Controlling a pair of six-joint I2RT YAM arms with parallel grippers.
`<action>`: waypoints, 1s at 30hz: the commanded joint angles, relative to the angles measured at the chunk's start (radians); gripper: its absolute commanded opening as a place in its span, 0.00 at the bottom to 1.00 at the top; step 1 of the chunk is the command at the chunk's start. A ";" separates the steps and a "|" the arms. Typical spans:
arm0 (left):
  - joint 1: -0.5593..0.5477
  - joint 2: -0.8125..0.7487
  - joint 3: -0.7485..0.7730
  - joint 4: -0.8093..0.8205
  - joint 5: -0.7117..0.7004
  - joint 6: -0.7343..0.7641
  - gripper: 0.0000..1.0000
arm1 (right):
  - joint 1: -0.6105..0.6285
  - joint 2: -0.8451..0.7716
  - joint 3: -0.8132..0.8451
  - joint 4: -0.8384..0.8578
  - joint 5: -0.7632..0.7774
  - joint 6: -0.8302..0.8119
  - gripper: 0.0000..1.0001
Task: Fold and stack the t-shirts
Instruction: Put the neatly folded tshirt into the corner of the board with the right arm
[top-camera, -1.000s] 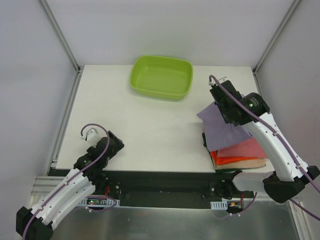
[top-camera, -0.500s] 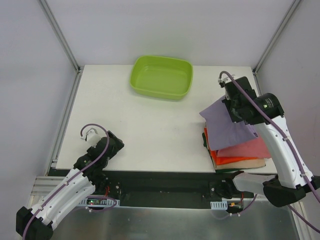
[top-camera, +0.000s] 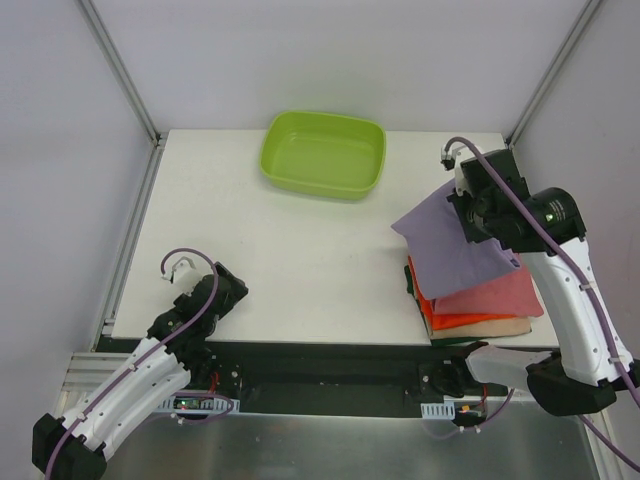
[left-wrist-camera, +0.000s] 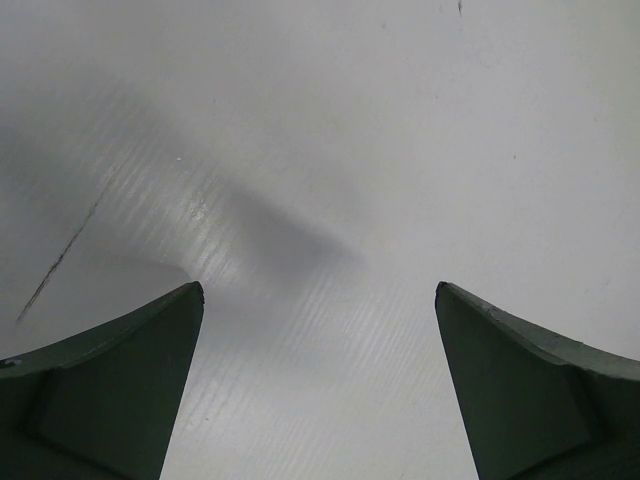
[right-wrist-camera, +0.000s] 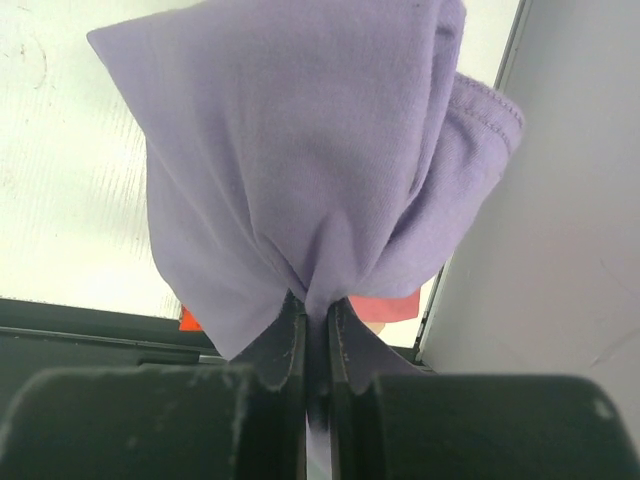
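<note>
The white desk (top-camera: 300, 270) carries a green tub (top-camera: 323, 153) at its far edge; a stack of shirts (top-camera: 497, 298) lies nearer, right of the tub.

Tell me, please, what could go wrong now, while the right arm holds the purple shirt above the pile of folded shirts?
1. The right arm's jaws pinch only a small bunched fold of the lilac cotton t-shirt, so it may slip out or land crumpled.
2. Its hanging cloth seems to rest on the folded dusty-rose t-shirt; a sideways pull might drag that and the folded orange t-shirt below it off the white table's near right corner.
</note>
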 joint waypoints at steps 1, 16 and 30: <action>0.006 -0.008 -0.007 -0.018 -0.034 -0.014 0.99 | -0.015 -0.010 0.048 -0.201 0.014 -0.015 0.00; 0.006 -0.008 -0.017 -0.017 -0.030 -0.028 0.99 | -0.171 0.009 -0.172 -0.111 0.048 -0.015 0.00; 0.006 -0.025 -0.018 -0.018 -0.024 -0.016 0.99 | -0.372 0.057 -0.399 0.214 0.202 -0.122 0.00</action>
